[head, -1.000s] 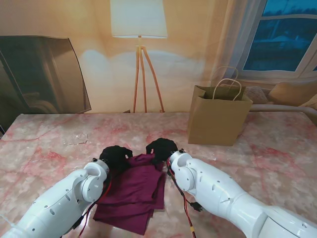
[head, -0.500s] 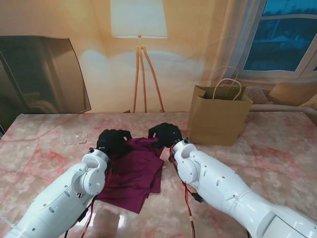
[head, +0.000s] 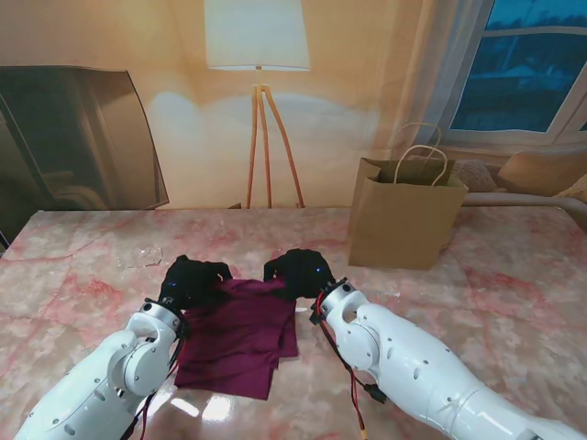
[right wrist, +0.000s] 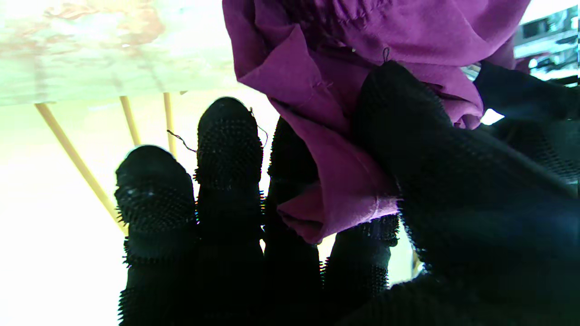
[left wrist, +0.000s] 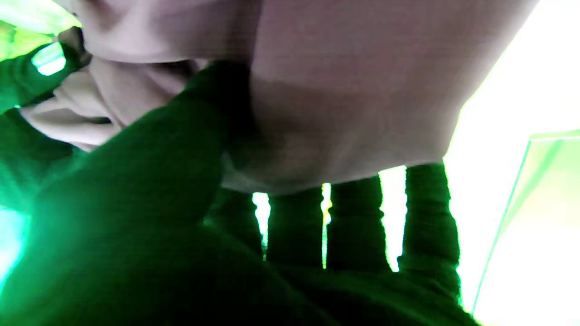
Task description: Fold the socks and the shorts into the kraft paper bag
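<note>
**Both hands clamped on the far edge of the shorts**

Now gripping the maroon shorts [head: 240, 332] at two corners. Left hand [head: 190, 281] closed on the far-left corner, thumb pressed onto the cloth and the four fingers [left wrist: 426, 213] tucked under its edge, as seen from the left wrist. Right hand [head: 299, 272] closed on the far-right corner, thumb on top, a fold of purple cloth [right wrist: 326, 149] pinched against the fingers [right wrist: 229, 136] in the right wrist view. Held up off the pink marbled table [head: 83, 275] by the far edge, between the two forearms, folded over with a lower layer showing along the near and right edges. From the shorts, the paper bag [head: 404, 218] at about two o'clock, upright, mouth open, handles raised, well apart from the cloth. Right hand nearer to the bag than the left, not touching it. Floor lamp [head: 260, 110] at twelve o'clock beyond the table. No socks made out in any view.
</note>
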`<state>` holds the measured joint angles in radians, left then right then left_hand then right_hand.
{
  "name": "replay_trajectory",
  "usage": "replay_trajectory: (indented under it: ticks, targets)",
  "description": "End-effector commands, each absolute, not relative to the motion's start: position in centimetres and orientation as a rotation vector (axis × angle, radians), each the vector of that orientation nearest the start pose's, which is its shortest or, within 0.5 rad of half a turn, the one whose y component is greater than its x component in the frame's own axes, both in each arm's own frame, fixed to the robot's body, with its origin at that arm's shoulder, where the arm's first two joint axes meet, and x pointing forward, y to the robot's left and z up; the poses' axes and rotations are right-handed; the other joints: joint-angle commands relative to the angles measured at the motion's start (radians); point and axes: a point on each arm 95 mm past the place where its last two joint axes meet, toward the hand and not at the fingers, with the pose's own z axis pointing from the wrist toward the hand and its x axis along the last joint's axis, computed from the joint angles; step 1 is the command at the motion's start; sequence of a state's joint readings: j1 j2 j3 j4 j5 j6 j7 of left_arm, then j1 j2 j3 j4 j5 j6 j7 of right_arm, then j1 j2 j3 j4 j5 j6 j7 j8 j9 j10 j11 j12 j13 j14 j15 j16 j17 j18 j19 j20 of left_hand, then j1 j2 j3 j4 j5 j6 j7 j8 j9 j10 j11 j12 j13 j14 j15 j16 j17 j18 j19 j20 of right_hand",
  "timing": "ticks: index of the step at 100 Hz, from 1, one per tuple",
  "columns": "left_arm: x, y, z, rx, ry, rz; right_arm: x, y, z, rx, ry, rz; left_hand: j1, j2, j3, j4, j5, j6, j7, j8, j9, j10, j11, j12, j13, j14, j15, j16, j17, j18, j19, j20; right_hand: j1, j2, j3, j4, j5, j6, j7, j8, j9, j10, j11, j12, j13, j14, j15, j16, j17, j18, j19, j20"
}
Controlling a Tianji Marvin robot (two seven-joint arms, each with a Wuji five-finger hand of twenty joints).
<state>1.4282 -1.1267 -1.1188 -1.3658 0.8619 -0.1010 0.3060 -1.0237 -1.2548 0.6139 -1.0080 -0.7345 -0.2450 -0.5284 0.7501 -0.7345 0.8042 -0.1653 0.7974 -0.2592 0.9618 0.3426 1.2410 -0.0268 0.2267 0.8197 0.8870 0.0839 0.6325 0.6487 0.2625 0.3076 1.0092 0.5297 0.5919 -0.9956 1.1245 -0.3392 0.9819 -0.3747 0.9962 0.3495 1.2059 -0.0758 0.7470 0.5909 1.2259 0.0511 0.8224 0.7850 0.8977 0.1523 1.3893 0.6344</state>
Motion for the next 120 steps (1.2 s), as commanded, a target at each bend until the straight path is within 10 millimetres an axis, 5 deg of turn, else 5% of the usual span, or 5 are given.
replay_trajectory:
  ticks: [1, 42, 84, 104, 120]
  targets:
    - [42.4, 0.7, -34.6, -1.180, 1.310, -1.673, 46.8, 12.3, -34.6, 0.913, 1.486, 2.011, 0.017, -0.007, 0.027, -0.048, 0.035, -0.014, 0.039, -0.001, -0.013, -0.029, 0.042, 0.051, -0.027, 0.004, -0.025, 0.004, -0.015, 0.010, -0.009, 0.024, -0.010, -0.004, 0.040, -0.013, 0.016, -0.041, 0.045, 0.022, 0.005, -0.026, 0.008, 0.009, 0.036, 0.026, 0.005, 0.033, -0.015, -0.020, 0.053, 0.036]
    - [38.4, 1.2, -35.1, -1.052, 1.417, -1.762, 44.7, 11.3, -35.4, 0.733, 1.669, 2.144, 0.016, -0.003, 0.033, -0.047, 0.050, -0.019, 0.033, -0.025, -0.154, -0.036, 0.204, 0.362, -0.082, -0.009, 0.063, 0.141, -0.035, 0.009, -0.049, 0.046, -0.027, -0.036, 0.074, -0.027, 0.029, -0.073, 0.046, 0.023, 0.018, -0.056, -0.005, 0.019, 0.008, 0.002, 0.013, 0.036, -0.046, -0.032, 0.060, 0.056]
    - [34.1, 0.8, -37.4, -1.005, 1.713, -1.799, 43.3, 11.5, -37.5, 0.629, 1.915, 2.156, 0.010, 0.004, 0.029, -0.048, 0.040, 0.001, 0.008, -0.037, -0.162, -0.044, 0.184, 0.352, -0.094, -0.015, 0.035, 0.149, -0.033, -0.006, -0.050, 0.053, -0.036, -0.074, 0.095, -0.042, 0.048, -0.094, 0.048, 0.008, 0.039, -0.074, -0.023, 0.028, -0.012, -0.011, 0.020, 0.041, -0.072, -0.036, 0.058, 0.088]
    - [32.9, 0.5, -38.2, -1.039, 1.845, -1.800, 42.8, 11.8, -38.6, 0.560, 1.997, 2.125, -0.137, 0.022, -0.024, -0.074, -0.006, 0.077, -0.150, 0.012, -0.319, -0.009, 0.244, -0.083, -0.162, 0.002, -0.075, 0.103, -0.095, -0.005, -0.130, 0.068, -0.040, -0.077, 0.098, -0.045, 0.051, -0.103, 0.051, 0.002, 0.041, -0.083, -0.030, 0.032, -0.029, -0.020, 0.023, 0.047, -0.090, -0.042, 0.049, 0.099]
    - [32.0, 0.5, -37.6, -1.130, 1.872, -1.835, 42.5, 11.8, -39.4, 0.505, 2.041, 2.097, -0.378, 0.130, -0.086, 0.011, -0.019, 0.140, -0.304, 0.078, -0.420, 0.044, 0.127, -0.217, -0.275, 0.029, -0.169, 0.067, -0.187, 0.005, -0.251, 0.067, -0.043, -0.078, 0.098, -0.046, 0.051, -0.108, 0.052, -0.001, 0.042, -0.086, -0.033, 0.037, -0.039, -0.022, 0.025, 0.051, -0.098, -0.045, 0.043, 0.108]
